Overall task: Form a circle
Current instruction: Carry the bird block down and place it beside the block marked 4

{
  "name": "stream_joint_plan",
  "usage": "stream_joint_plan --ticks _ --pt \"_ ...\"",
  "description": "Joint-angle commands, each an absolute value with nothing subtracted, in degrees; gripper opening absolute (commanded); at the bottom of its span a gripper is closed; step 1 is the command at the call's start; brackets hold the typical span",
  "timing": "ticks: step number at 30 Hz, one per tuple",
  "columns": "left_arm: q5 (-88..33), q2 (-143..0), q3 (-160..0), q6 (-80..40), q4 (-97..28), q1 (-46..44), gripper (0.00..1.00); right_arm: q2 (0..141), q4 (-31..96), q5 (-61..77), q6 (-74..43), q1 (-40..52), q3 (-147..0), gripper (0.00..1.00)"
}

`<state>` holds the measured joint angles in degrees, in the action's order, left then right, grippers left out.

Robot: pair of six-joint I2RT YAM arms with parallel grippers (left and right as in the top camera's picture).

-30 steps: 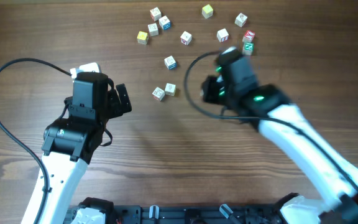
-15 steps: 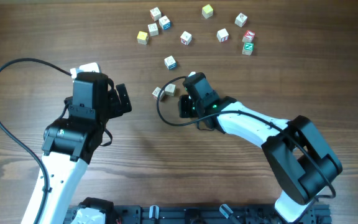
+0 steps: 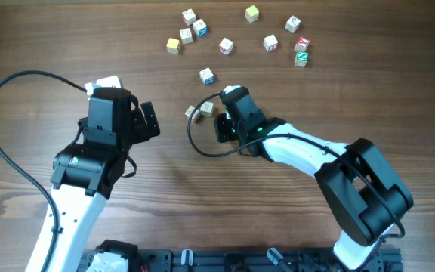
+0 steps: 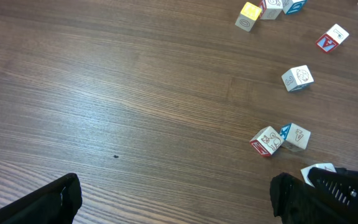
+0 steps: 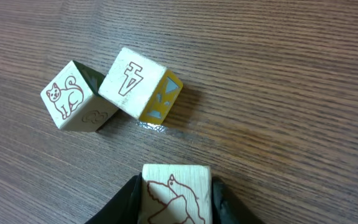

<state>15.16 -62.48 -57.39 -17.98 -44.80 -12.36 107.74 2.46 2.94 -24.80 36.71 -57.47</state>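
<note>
Here, the right gripper [image 5: 175, 204] pinches a bird cube [image 5: 175, 182] near the cat cube [image 5: 70, 99], which touches a yellow-sided cube [image 5: 135, 82] on the table [image 4: 104, 93]; the left gripper [image 4: 173, 202] hangs spread wide.

Sm. wooden cubes [image 3: 225, 46] scattered far side, cat cube [image 5: 73, 96] touching yellow-sided cube [image 5: 135, 84], bird cube [image 5: 176, 193] near

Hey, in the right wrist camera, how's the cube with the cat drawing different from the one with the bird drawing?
The cat cube lies free on the table, touching the 4-marked cube; the bird cube sits in the right gripper, a finger against each side. The cat cube is turned cornerwise to the camera; the bird cube faces it squarely. Both are pale wooden cubes with reddish line drawings.
</note>
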Motion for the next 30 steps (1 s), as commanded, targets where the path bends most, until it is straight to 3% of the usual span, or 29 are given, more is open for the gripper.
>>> stream_joint_plan --ticks 1,4,11,19,26,30 --pt "15.73 -62.61 -57.36 -18.70 -44.64 -12.08 1.00 108.64 1.93 2.37 -23.73 36.88 -57.32 0.42" --pt "15.73 -62.61 -57.36 -18.70 -44.64 -12.10 1.00 108.64 0.62 2.35 -23.73 36.88 -57.32 0.47" --pt "15.73 -62.61 -57.36 -18.70 -44.64 -12.10 1.00 108.42 -0.23 2.48 -23.90 36.91 -57.36 0.49" --pt "15.73 -62.61 -57.36 -18.70 -44.64 -12.10 1.00 107.66 5.10 4.16 -24.45 36.91 -57.36 0.59" --pt "15.73 -62.61 -57.36 -18.70 -44.64 -12.10 1.00 107.66 6.94 4.43 -24.62 36.91 -57.36 0.57" --pt "15.73 -62.61 -57.36 -18.70 -44.64 -12.10 1.00 107.66 6.83 4.45 -24.58 36.91 -57.36 0.44"
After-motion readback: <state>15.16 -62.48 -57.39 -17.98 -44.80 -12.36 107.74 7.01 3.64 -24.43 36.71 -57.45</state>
